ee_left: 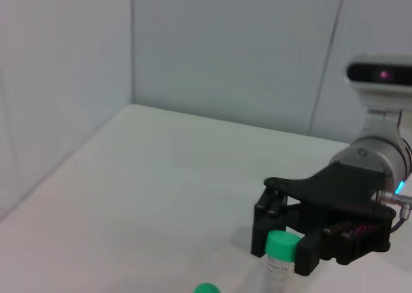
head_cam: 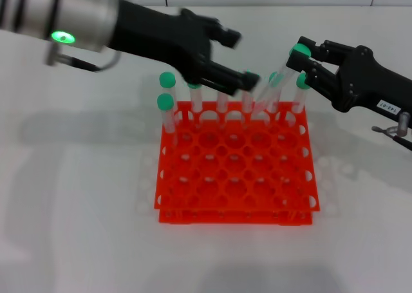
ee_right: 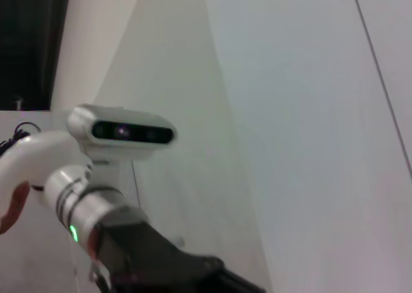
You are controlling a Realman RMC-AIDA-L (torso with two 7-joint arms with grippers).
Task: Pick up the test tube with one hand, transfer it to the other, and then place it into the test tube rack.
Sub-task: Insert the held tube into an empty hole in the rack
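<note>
Head view shows the bright orange-red square plastic rack (head_cam: 237, 170) with a grid of round holes in the middle of the white table (head_cam: 77, 196). At about 1 o'clock from the rack's centre, the right black two-finger gripper with a small white label (head_cam: 300, 62) holds the slim clear plastic tube with a round green cap (head_cam: 283, 84). Its jaws are clamped on the tube's cap, and the tube leans down toward the far row of holes. I cannot tell if its lower end is already in a hole.

The left unlabelled black gripper (head_cam: 244, 58) on a silver arm hangs over the far row at 12 o'clock, its two fingers apart and holding nothing. It hides part of the other green-capped tubes (head_cam: 167, 103) that stand in the far row and far left corner.

Left wrist view gives what the head view does not: the cap (ee_left: 282, 245) seen from the front, pressed between the right gripper's fingers (ee_left: 308, 257).

Right wrist view shows only the left arm and its wrist camera (ee_right: 122, 132); tube and rack are cut off there.
</note>
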